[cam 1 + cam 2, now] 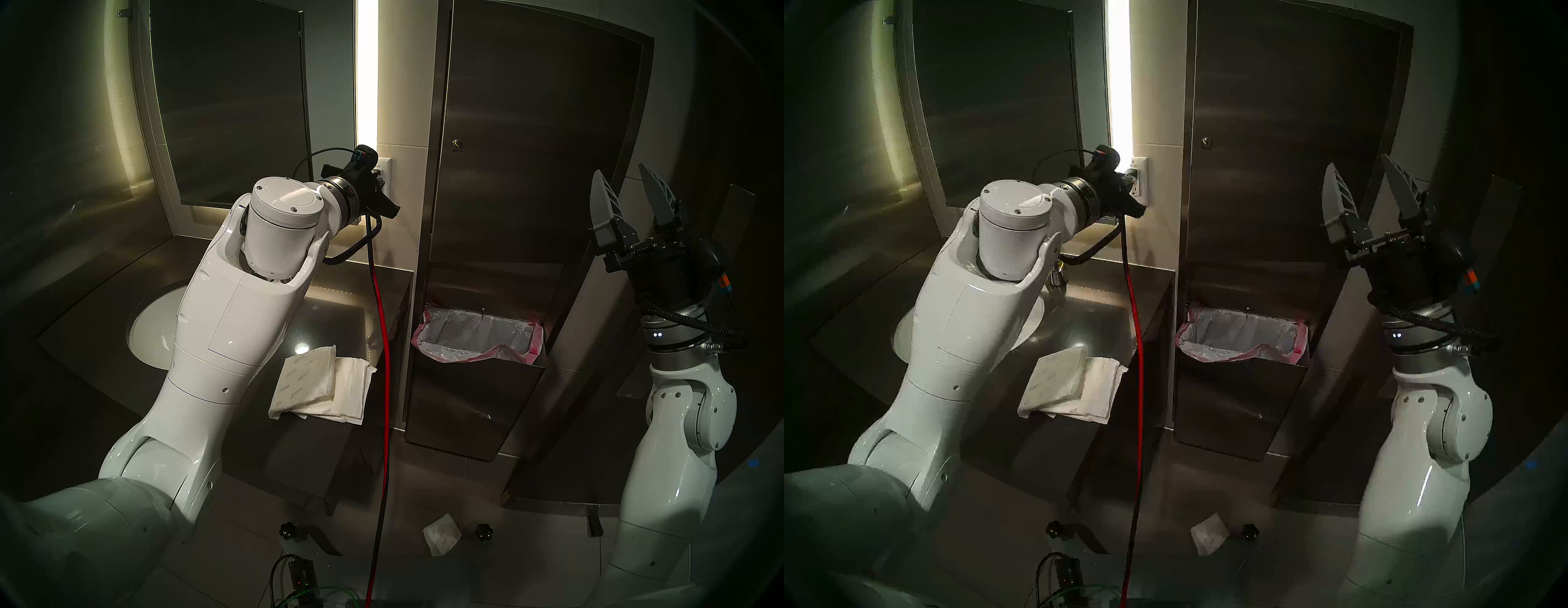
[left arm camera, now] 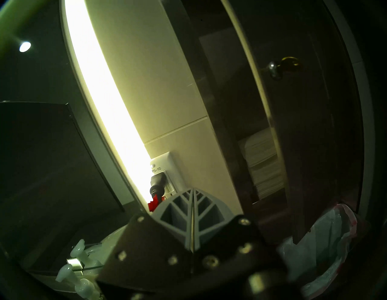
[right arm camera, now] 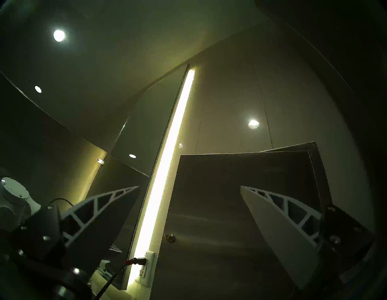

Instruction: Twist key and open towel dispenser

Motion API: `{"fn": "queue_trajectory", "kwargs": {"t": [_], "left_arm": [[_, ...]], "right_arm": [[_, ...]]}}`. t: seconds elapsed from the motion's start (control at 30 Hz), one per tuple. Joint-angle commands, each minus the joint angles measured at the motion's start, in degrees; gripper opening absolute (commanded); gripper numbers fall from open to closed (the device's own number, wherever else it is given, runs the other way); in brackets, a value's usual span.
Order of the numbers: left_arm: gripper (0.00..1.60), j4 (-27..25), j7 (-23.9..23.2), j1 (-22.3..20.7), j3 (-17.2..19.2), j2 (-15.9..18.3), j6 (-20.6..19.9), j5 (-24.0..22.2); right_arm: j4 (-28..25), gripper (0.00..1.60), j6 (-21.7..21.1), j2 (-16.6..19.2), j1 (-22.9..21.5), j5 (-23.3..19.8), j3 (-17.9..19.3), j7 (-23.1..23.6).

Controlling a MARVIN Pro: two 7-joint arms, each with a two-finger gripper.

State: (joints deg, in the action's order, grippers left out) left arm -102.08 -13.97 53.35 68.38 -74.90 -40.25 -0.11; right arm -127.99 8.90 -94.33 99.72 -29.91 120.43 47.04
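The towel dispenser is a tall steel cabinet on the wall. Its long door stands ajar at the left edge. White folded towels show through the gap in the left wrist view. The brass key sits in the small round lock. My left gripper is shut and empty. It is by the wall outlet, left of the door's edge and below the lock. My right gripper is open and empty. It points up, to the right of the door, apart from it.
A steel waste bin with a pink-edged liner stands below the door. Folded towels lie on the dark counter beside the sink. A red cable hangs from the outlet. The mirror is at the left.
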Motion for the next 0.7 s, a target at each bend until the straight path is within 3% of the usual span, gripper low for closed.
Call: {"fn": "queue_trajectory", "kwargs": {"t": [0.0,0.67], "left_arm": [[0.0,-0.4,-1.4,-2.7,0.1,0.8,1.6,0.1],[0.0,-0.2,-2.4,-2.7,0.5,0.6,2.0,0.8]], "right_arm": [[-2.6,1.6,-0.6,-0.7,3.4,-0.5,-0.4,-2.1],[-3.2,1.6,-0.8,-1.1,3.9,-0.2,-0.7,-3.0]]}}
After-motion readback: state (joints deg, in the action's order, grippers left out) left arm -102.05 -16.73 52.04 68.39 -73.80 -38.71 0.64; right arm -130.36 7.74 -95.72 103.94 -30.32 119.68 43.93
